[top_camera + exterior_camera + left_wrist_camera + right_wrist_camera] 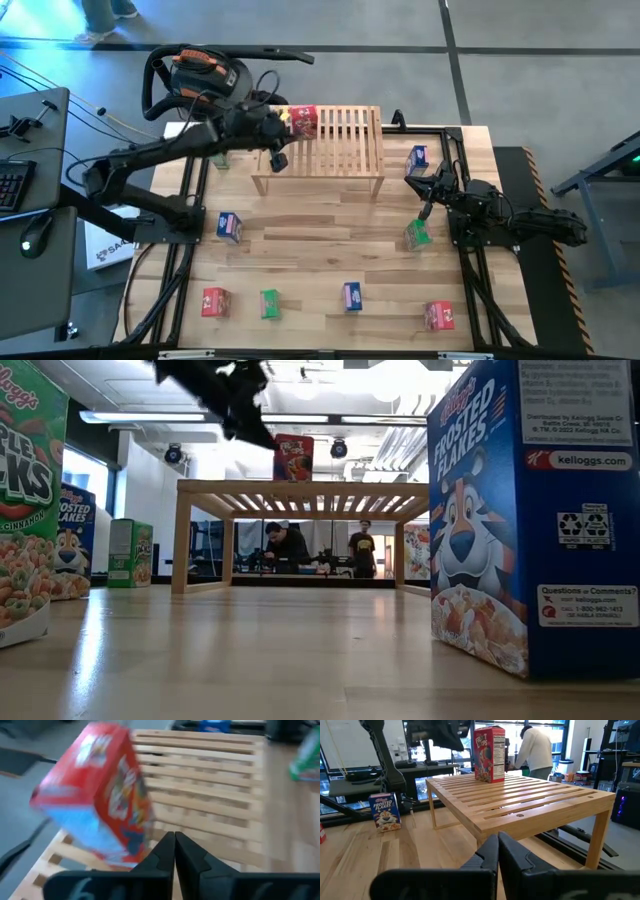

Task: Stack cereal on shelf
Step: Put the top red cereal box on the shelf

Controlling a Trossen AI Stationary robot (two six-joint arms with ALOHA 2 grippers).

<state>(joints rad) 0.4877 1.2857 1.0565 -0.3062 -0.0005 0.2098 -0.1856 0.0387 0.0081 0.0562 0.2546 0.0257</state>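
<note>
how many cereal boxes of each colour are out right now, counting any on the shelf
red cereal boxes: 3
blue cereal boxes: 3
green cereal boxes: 3
total: 9

Left arm stretched from the table's left side toward the far edge, wrist bent down, left gripper (pixel 277 150) hanging with fingers (pixel 167 851) pressed together on nothing. Right arm folded low along the table's right side, right gripper (pixel 427 205) pointing inward, its fingers (pixel 495 851) likewise closed and empty.
</note>
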